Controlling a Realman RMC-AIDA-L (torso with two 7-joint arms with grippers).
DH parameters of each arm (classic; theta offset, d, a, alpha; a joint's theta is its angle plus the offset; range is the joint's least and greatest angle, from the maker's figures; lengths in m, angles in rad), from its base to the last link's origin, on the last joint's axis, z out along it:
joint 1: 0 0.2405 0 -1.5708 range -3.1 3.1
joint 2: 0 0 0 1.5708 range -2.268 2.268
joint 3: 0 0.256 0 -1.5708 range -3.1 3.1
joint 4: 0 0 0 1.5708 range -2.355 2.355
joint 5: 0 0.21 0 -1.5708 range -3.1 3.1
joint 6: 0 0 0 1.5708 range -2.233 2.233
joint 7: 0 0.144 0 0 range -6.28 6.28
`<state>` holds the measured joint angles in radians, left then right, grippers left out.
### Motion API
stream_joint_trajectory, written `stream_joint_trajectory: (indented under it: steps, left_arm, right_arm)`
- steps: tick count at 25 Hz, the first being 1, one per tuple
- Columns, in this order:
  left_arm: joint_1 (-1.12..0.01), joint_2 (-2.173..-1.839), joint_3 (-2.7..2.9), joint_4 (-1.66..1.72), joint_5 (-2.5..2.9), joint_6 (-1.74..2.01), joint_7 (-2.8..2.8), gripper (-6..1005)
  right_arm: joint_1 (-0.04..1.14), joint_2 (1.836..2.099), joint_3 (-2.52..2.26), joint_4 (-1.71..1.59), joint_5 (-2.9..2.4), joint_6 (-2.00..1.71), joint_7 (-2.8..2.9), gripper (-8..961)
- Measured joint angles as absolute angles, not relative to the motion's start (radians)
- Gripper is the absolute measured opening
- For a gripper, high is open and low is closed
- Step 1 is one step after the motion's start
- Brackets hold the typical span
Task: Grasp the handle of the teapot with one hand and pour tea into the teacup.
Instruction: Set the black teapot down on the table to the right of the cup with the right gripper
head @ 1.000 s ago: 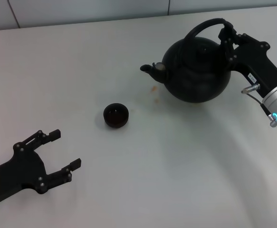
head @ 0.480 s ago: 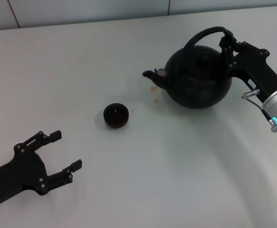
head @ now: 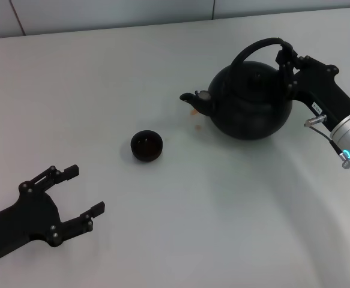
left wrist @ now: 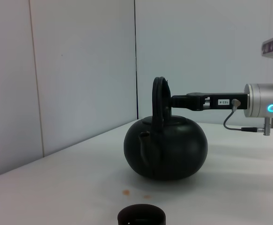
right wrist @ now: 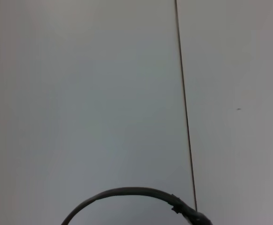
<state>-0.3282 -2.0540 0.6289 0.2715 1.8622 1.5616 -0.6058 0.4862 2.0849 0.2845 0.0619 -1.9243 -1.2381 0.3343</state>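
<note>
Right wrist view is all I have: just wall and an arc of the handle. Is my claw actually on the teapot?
Observer: Yes. The right claw is closed on the handle at its rear end, on the side away from the spout.
Operator: Is the pot off the table?
Observer: In the left wrist view the teapot stands upright with its base on the table.
Operator: Where's the cup?
Observer: The teacup stands apart from the pot, out beyond the spout toward the robot's left and a little nearer the robot.
Operator: Left arm in the way?
Observer: No. The left claw is open, nearer the robot and left of the cup.
</note>
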Motion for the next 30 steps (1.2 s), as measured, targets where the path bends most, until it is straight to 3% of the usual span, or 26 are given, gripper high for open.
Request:
stream_joint_trajectory:
  steps: [5, 11, 25, 30]
  left_arm:
    - [-0.328, -2.054, 0.626, 0.272, 1.862, 1.562, -0.607, 847]
    - [-0.329, -2.054, 0.62, 0.272, 1.862, 1.562, -0.609, 846]
    - [-0.333, -2.054, 0.614, 0.272, 1.861, 1.562, -0.612, 846]
    - [-0.333, -2.054, 0.614, 0.271, 1.861, 1.562, -0.613, 846]
  right_arm:
    - [0.486, 2.083, 0.285, 0.059, -1.924, -1.238, 0.335, 90]
    - [0.486, 2.083, 0.287, 0.057, -1.923, -1.237, 0.335, 237]
    - [0.472, 2.082, 0.29, 0.052, -1.922, -1.253, 0.334, 684]
    - [0.429, 2.082, 0.291, 0.052, -1.922, -1.34, 0.334, 684]
